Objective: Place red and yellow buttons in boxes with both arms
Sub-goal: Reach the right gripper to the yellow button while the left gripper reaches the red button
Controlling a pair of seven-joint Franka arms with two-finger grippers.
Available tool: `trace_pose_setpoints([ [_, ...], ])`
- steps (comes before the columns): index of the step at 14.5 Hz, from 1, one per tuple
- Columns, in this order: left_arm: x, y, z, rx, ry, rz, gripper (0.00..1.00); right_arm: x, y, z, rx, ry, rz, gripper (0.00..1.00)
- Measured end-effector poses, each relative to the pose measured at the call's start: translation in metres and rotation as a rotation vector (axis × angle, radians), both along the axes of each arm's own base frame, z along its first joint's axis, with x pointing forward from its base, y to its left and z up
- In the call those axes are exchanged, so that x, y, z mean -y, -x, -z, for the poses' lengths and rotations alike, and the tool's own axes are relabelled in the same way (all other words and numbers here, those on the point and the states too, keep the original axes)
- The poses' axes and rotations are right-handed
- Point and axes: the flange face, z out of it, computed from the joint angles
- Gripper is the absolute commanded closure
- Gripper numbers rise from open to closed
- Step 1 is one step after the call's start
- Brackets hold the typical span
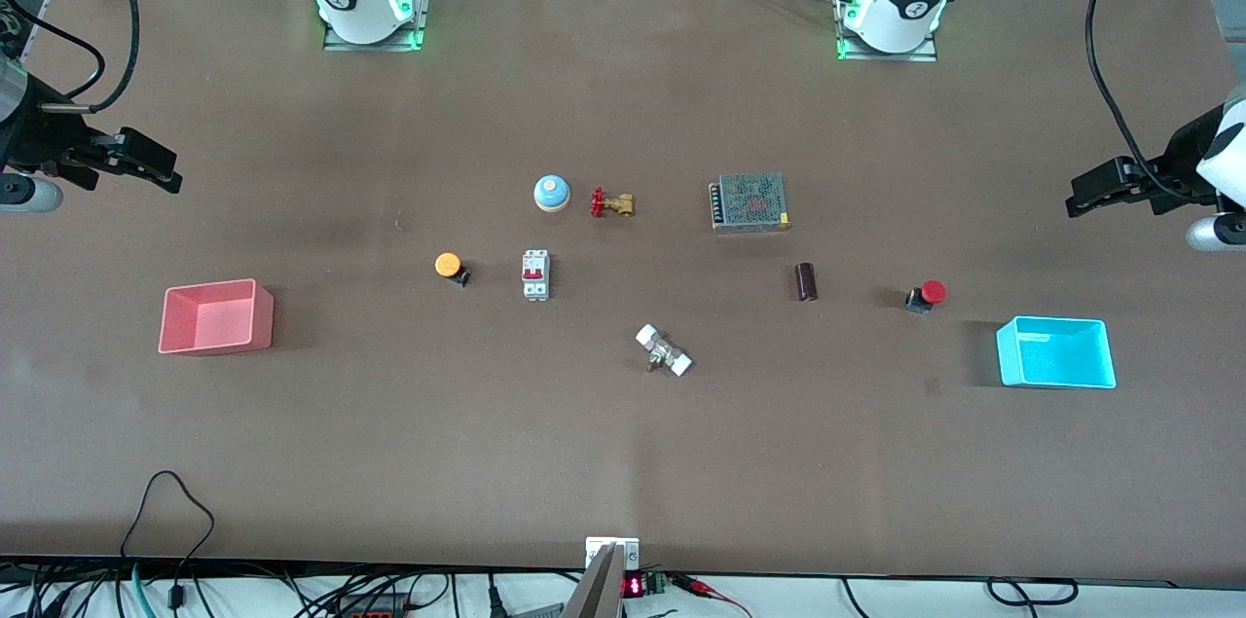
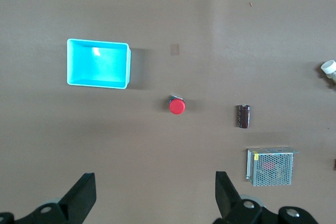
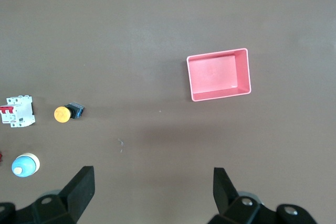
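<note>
The red button (image 1: 929,294) stands upright on the table beside the cyan box (image 1: 1008,355), toward the left arm's end. The yellow button (image 1: 450,266) lies between the pink box (image 1: 214,342) and a circuit breaker. My left gripper (image 1: 1079,199) hangs open and empty high over the table's edge at the left arm's end. Its wrist view shows the red button (image 2: 177,106) and cyan box (image 2: 97,84) below the gripper (image 2: 156,192). My right gripper (image 1: 164,172) hangs open and empty at the right arm's end. Its wrist view shows the yellow button (image 3: 62,113), the pink box (image 3: 220,96) and the gripper (image 3: 153,190). Both boxes are empty.
In the middle of the table lie a blue bell (image 1: 551,193), a brass valve with a red handle (image 1: 611,203), a white circuit breaker (image 1: 535,274), a mesh-covered power supply (image 1: 749,201), a dark cylinder (image 1: 806,281) and a white fitting (image 1: 664,350).
</note>
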Motion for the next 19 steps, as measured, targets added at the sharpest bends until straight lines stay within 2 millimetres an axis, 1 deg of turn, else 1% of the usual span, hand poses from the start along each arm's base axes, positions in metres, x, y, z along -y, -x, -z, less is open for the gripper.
trace_pose_setpoints([
  [5,0.0,0.002,0.007,-0.017,0.0,0.001,0.0,0.0,0.0,0.0,-0.002,0.0,0.0,0.0],
  [7,0.004,0.005,0.02,-0.061,0.001,0.006,0.0,0.0,-0.001,0.002,-0.006,-0.003,0.0,0.0],
  [8,0.007,0.004,0.031,-0.087,0.003,0.012,0.0,-0.001,-0.002,0.006,-0.012,-0.009,0.001,0.0],
  [9,0.01,0.002,0.045,-0.114,0.004,0.018,0.0,-0.002,-0.004,0.013,-0.026,-0.014,0.001,0.0],
  [10,0.012,-0.002,0.063,-0.145,0.007,0.023,0.0,-0.004,-0.008,0.026,-0.052,-0.015,-0.002,0.0],
  [12,0.018,-0.012,0.102,-0.21,0.013,0.035,0.0,-0.012,-0.018,0.067,-0.141,-0.014,-0.017,0.0],
  [14,0.026,-0.022,0.141,-0.262,0.017,0.048,0.0,-0.026,-0.029,0.109,-0.211,-0.027,-0.032,0.0],
  [15,0.027,-0.028,0.161,-0.272,0.02,0.05,0.0,-0.034,-0.034,0.126,-0.224,-0.038,-0.038,0.0],
  [17,0.027,-0.039,0.206,-0.252,0.024,0.046,0.0,-0.048,-0.043,0.152,-0.206,-0.04,-0.047,0.0],
  [19,0.028,-0.04,0.255,-0.214,0.027,0.043,0.0,-0.055,-0.041,0.176,-0.176,-0.041,-0.053,0.0],
])
